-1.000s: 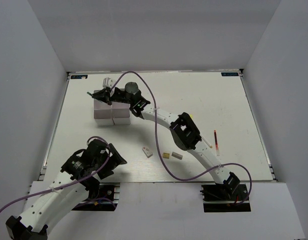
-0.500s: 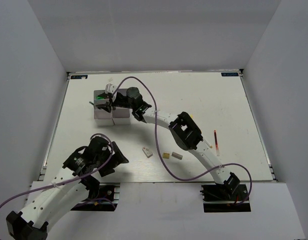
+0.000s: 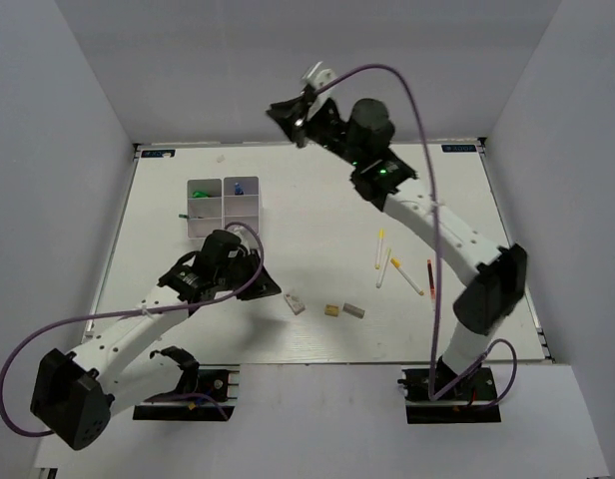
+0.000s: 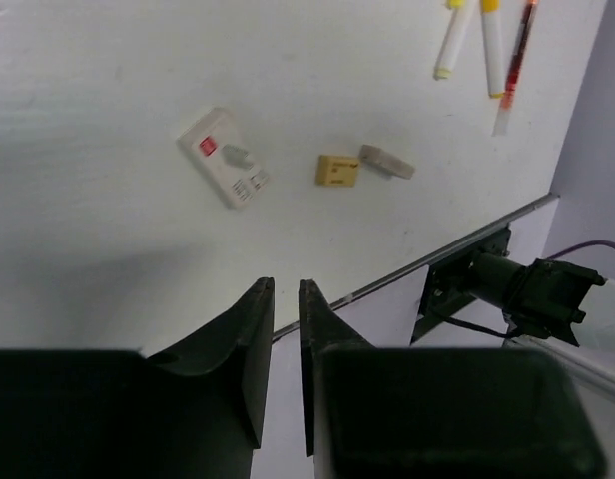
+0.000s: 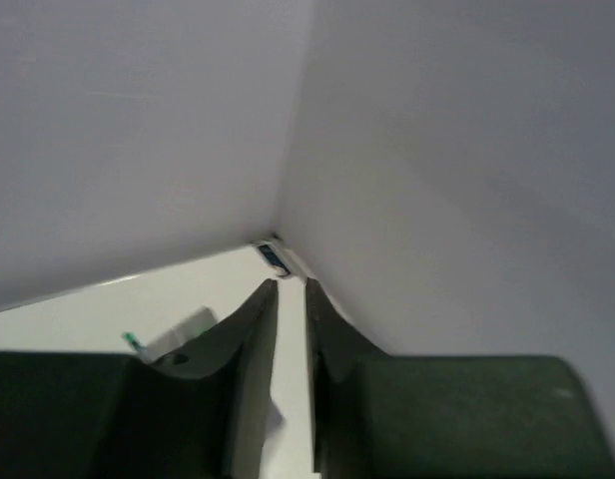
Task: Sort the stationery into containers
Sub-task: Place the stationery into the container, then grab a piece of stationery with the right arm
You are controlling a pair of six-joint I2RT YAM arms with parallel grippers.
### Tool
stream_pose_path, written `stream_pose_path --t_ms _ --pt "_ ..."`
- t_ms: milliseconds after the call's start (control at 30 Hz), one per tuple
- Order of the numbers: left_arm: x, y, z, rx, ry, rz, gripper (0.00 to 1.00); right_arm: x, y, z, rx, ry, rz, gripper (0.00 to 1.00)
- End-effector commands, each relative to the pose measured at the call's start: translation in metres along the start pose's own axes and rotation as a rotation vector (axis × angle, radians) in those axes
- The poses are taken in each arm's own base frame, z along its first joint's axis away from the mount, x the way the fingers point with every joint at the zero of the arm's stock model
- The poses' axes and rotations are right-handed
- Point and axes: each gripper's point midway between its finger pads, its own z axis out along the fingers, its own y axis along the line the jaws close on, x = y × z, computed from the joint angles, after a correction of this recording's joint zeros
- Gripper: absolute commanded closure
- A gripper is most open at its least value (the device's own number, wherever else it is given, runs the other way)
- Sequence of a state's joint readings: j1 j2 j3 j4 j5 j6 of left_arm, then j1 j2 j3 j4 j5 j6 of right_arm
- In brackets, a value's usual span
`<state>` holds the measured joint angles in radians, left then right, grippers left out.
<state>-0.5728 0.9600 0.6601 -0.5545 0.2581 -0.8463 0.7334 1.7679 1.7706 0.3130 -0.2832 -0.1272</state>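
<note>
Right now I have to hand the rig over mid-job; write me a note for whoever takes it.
The left gripper is shut and empty, hovering over the table near the erasers.
The right gripper has its fingers close together, holds nothing, and is raised high above the table's far edge.
Done: a green item and a blue item lie in the tray's two far compartments.
Left: white eraser, tan eraser, grey eraser, three yellow-tipped sticks and red pen, all loose on the table.
</note>
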Motion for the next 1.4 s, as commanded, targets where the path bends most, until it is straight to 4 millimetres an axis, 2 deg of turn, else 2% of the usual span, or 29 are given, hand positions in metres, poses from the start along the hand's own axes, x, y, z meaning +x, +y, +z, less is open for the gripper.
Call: stream_pose_path --t_ms 0,33,67,100,133,167,200,233,267,300,333,367,433,467,500,533,633,700,733,800,933,1133,1367 --pt "-0.028 -0.064 0.010 0.236 -0.035 0.177 0.66 0.079 -0.031 -0.076 0.167 0.401 0.052 0.83" --pt "-0.029 -0.064 0.016 0.225 -0.024 0.172 0.62 0.102 -0.025 -0.083 0.160 0.450 0.067 0.83" --pt "-0.029 -0.070 0.021 0.230 -0.014 0.181 0.58 0.113 -0.042 -0.107 0.204 0.517 0.071 0.91" --pt "-0.030 -0.077 0.025 0.248 -0.006 0.203 0.54 0.092 -0.052 -0.127 0.266 0.510 0.058 0.93" --pt "-0.032 -0.080 0.036 0.235 0.015 0.213 0.44 0.123 -0.064 -0.163 0.316 0.627 0.091 0.93" --pt "-0.033 -0.085 0.040 0.238 0.021 0.219 0.39 0.133 -0.062 -0.182 0.322 0.690 0.114 0.88" --pt "-0.030 -0.089 0.045 0.240 0.037 0.239 0.34 0.121 -0.059 -0.204 0.333 0.710 0.113 0.84" --pt "-0.034 -0.099 0.047 0.252 0.036 0.257 0.31 0.136 -0.069 -0.231 0.377 0.771 0.132 0.82" --pt "-0.032 -0.096 0.059 0.228 0.055 0.254 0.27 0.159 -0.056 -0.260 0.371 0.889 0.181 0.75" --pt "-0.029 -0.100 0.063 0.229 0.070 0.262 0.27 0.161 -0.051 -0.277 0.380 0.917 0.192 0.72" --pt "-0.031 -0.105 0.065 0.223 0.068 0.275 0.27 0.166 -0.057 -0.296 0.418 0.949 0.217 0.68" --pt "-0.032 -0.102 0.070 0.201 0.070 0.270 0.26 0.188 -0.038 -0.324 0.406 1.039 0.272 0.57" --pt "-0.024 -0.103 0.080 0.182 0.098 0.280 0.26 0.193 -0.035 -0.346 0.431 1.067 0.304 0.51" --pt "-0.026 -0.106 0.081 0.185 0.095 0.281 0.24 0.207 -0.022 -0.366 0.431 1.117 0.337 0.47" --pt "-0.022 -0.109 0.081 0.190 0.104 0.290 0.24 0.211 -0.018 -0.374 0.441 1.137 0.361 0.46" --pt "-0.016 -0.105 0.085 0.171 0.118 0.292 0.24 0.210 -0.019 -0.387 0.474 1.148 0.379 0.46" --pt "-0.011 -0.109 0.084 0.170 0.124 0.305 0.23 0.232 -0.005 -0.422 0.513 1.254 0.444 0.46" --pt "-0.014 -0.105 0.084 0.153 0.103 0.305 0.23 0.243 -0.001 -0.439 0.526 1.307 0.468 0.46" --pt "-0.009 -0.105 0.084 0.150 0.115 0.310 0.23 0.249 0.001 -0.446 0.534 1.326 0.486 0.46" --pt "-0.012 -0.105 0.080 0.147 0.094 0.312 0.23 0.258 0.003 -0.454 0.541 1.350 0.525 0.46" --pt "-0.007 -0.104 0.071 0.143 0.080 0.316 0.23 0.272 -0.005 -0.469 0.593 1.385 0.551 0.46" --pt "-0.007 -0.100 0.057 0.137 0.050 0.297 0.23 0.296 -0.019 -0.477 0.641 1.427 0.579 0.42" --pt "-0.013 -0.096 0.041 0.109 0.000 0.277 0.22 0.326 -0.028 -0.484 0.652 1.495 0.632 0.42"
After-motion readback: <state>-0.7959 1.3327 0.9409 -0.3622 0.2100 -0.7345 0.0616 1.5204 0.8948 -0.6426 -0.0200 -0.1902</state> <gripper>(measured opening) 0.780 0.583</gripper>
